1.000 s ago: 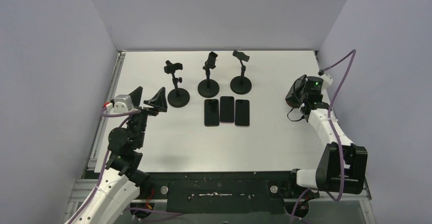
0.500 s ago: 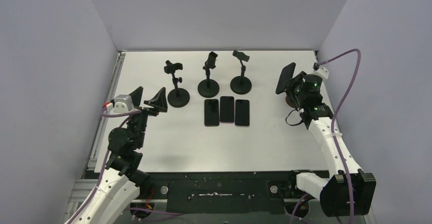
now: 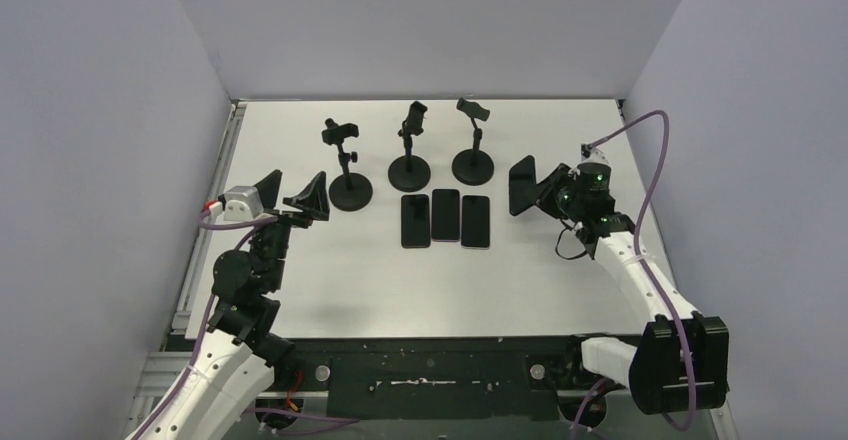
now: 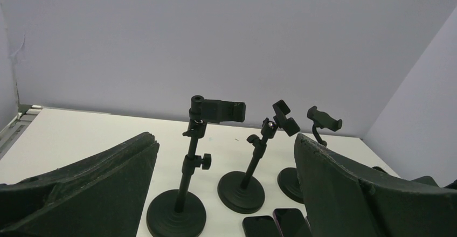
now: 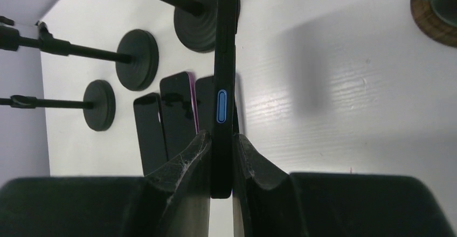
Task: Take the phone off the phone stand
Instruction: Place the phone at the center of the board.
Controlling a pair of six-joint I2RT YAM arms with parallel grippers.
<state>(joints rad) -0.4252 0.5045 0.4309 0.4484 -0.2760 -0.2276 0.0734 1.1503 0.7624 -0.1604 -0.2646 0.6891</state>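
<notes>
— Phone (image 3: 523, 186)?
— Slim black slab, glossy, rounded corners; edge-on from the wrist, with an oblong blue-rimmed side button (image 5: 221, 106). Held on edge over the white table (image 3: 560, 280), at about two o'clock of the flat phones (image 3: 445, 218), well apart from the stands (image 3: 410, 155).
— Grip?
— Clenched at one end in the right gripper (image 3: 548, 192), rough black wedge fingers (image 5: 186, 167) pressed on both faces. Left gripper (image 3: 294, 182), at nine o'clock, spread wide.
— Stands?
— Three, matte black: round ribbed bases, thin jointed poles, clamp heads; at twelve o'clock of the flat phones.
</notes>
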